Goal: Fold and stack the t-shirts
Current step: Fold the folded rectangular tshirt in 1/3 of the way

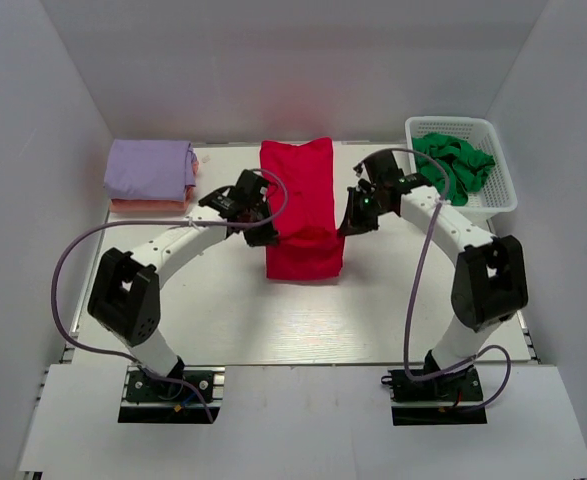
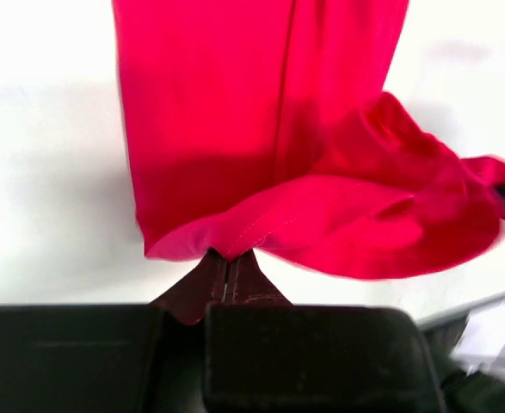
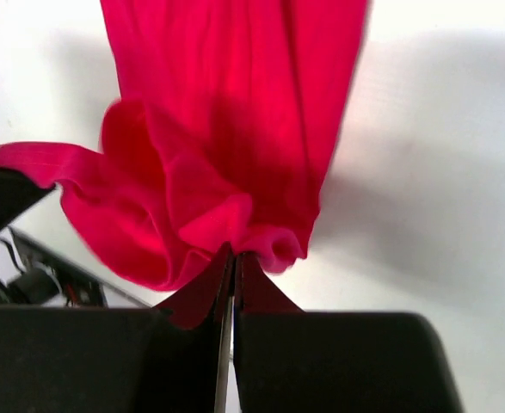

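Observation:
A bright red t-shirt (image 1: 301,205) lies as a long strip in the middle of the table. My left gripper (image 1: 261,232) is shut on its near left hem corner (image 2: 202,243). My right gripper (image 1: 349,222) is shut on its near right corner (image 3: 261,241). Both hold the near end lifted, and the hem sags between them. A folded lavender t-shirt (image 1: 150,166) sits on a folded peach-orange one (image 1: 145,206) at the far left. A deep green t-shirt (image 1: 456,162) lies crumpled in the basket.
A white plastic lattice basket (image 1: 493,196) stands at the far right. White walls enclose the table on three sides. Purple cables loop from both arms over the near table.

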### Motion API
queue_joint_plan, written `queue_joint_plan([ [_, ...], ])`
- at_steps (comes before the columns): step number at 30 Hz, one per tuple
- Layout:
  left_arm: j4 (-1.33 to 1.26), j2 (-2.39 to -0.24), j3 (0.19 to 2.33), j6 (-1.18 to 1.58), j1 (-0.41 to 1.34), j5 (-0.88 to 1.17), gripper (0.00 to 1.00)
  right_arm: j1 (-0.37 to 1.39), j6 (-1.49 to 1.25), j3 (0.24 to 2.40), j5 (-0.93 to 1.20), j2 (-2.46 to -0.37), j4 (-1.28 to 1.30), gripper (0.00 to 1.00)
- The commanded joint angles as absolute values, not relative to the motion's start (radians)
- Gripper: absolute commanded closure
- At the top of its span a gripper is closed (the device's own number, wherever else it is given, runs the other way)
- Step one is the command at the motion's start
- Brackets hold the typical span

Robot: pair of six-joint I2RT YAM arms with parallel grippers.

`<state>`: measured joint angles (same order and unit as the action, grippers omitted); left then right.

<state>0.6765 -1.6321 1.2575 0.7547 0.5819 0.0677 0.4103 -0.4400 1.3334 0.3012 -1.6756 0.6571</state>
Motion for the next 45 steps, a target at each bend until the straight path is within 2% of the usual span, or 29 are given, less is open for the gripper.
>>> queue_joint_plan([
  [1,0.623,-1.650,1.359,0.701,0.535,0.025,1.00,0.382,-0.388,1.462,0.304,-1.741,0.692,1.00],
  [6,0.594,-1.758,1.448,0.690,0.482,0.064,1.00,0.367,-0.367,1.645,0.350,-1.867,0.686,1.00],
  [16,0.531,-1.887,1.531,0.649,0.396,0.155,1.00,0.339,-0.330,1.880,0.382,-2.075,0.683,1.00],
  [25,0.430,-1.968,1.551,0.630,0.377,0.166,1.00,0.315,-0.370,1.939,0.356,-2.195,0.634,1.00],
  [26,0.430,-1.992,1.572,0.630,0.368,0.166,0.97,0.310,-0.377,1.960,0.348,-2.221,0.629,1.00],
  [27,0.414,-2.005,1.572,0.630,0.368,0.166,0.88,0.305,-0.390,1.966,0.360,-2.230,0.617,0.96],
  [28,0.404,-2.016,1.583,0.620,0.368,0.155,0.72,0.299,-0.390,1.976,0.371,-2.244,0.592,0.93],
  [29,0.390,-2.037,1.583,0.620,0.359,0.141,0.65,0.295,-0.399,2.009,0.380,-2.269,0.580,0.90],
  [30,0.374,-2.049,1.595,0.620,0.347,0.127,0.51,0.279,-0.406,2.031,0.391,-2.302,0.566,0.69],
  [31,0.364,-2.066,1.611,0.620,0.338,0.127,0.34,0.275,-0.413,2.057,0.402,-2.344,0.549,0.56],
  [32,0.377,-2.086,1.676,0.632,0.315,0.118,0.08,0.269,-0.425,2.180,0.405,-2.367,0.554,0.47],
  [33,0.397,-2.138,1.725,0.632,0.304,0.118,0.00,0.253,-0.431,2.225,0.396,-2.403,0.563,0.43],
  [34,0.470,-2.169,1.849,0.623,0.295,0.106,0.00,0.250,-0.433,2.288,0.399,-2.417,0.581,0.40],
  [36,0.544,-2.222,1.978,0.594,0.275,0.106,0.00,0.242,-0.437,2.269,0.397,-2.355,0.549,0.35],
  [37,0.620,-2.258,2.082,0.575,0.275,0.106,0.00,0.245,-0.422,2.152,0.399,-2.329,0.516,0.25],
  [38,0.638,-2.258,2.106,0.562,0.275,0.120,0.00,0.247,-0.416,2.108,0.397,-2.298,0.487,0.20],
  [40,0.638,-2.223,2.035,0.549,0.275,0.129,0.00,0.256,-0.367,2.002,0.391,-2.198,0.476,0.10],
  [42,0.557,-2.099,1.903,0.535,0.285,0.164,0.00,0.264,-0.327,1.883,0.388,-2.133,0.502,0.10],
  [44,0.481,-2.008,1.685,0.535,0.296,0.189,0.00,0.273,-0.314,1.810,0.348,-2.028,0.497,0.10],
  [45,0.466,-1.924,1.558,0.544,0.296,0.208,0.00,0.278,-0.318,1.672,0.338,-2.001,0.483,0.10],
])
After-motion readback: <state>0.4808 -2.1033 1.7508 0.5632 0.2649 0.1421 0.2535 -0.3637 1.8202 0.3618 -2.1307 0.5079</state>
